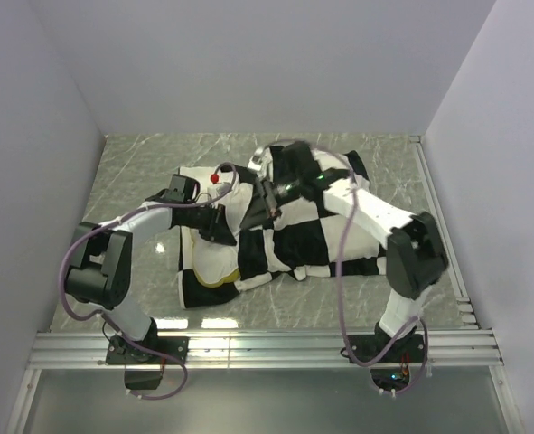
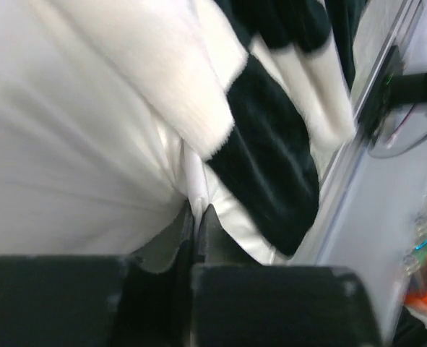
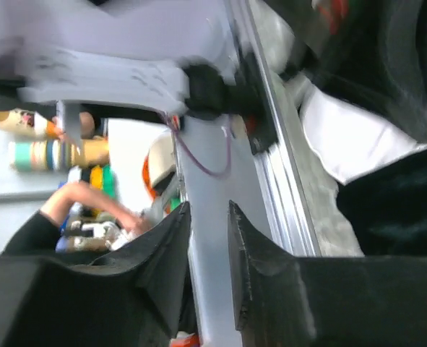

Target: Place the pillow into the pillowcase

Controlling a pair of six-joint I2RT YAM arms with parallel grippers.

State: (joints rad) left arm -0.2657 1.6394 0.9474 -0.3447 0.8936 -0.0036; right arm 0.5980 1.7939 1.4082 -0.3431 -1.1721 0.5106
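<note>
The black-and-white checkered pillowcase (image 1: pixel 316 240) lies crumpled in the middle of the table. The cream-white pillow (image 1: pixel 214 258) sticks out of its left end, with the yellow band (image 1: pixel 214 282) at the near side. My left gripper (image 1: pixel 215 223) is at the pillowcase mouth. In the left wrist view its jaws (image 2: pixel 196 210) are shut on a fold of smooth white cloth that looks like the pillow (image 2: pixel 68 144), just under the fluffy pillowcase edge (image 2: pixel 271 152). My right gripper (image 1: pixel 269 199) hovers over the pillowcase top. Its jaws (image 3: pixel 209 217) stand slightly apart with nothing between them. The pillowcase (image 3: pixel 386 210) lies to its right.
White walls close in the marble table (image 1: pixel 140 172) on the left, back and right. A metal rail (image 1: pixel 267 348) runs along the near edge, and another runs along the right side (image 1: pixel 438 217). Purple cables loop off both arms.
</note>
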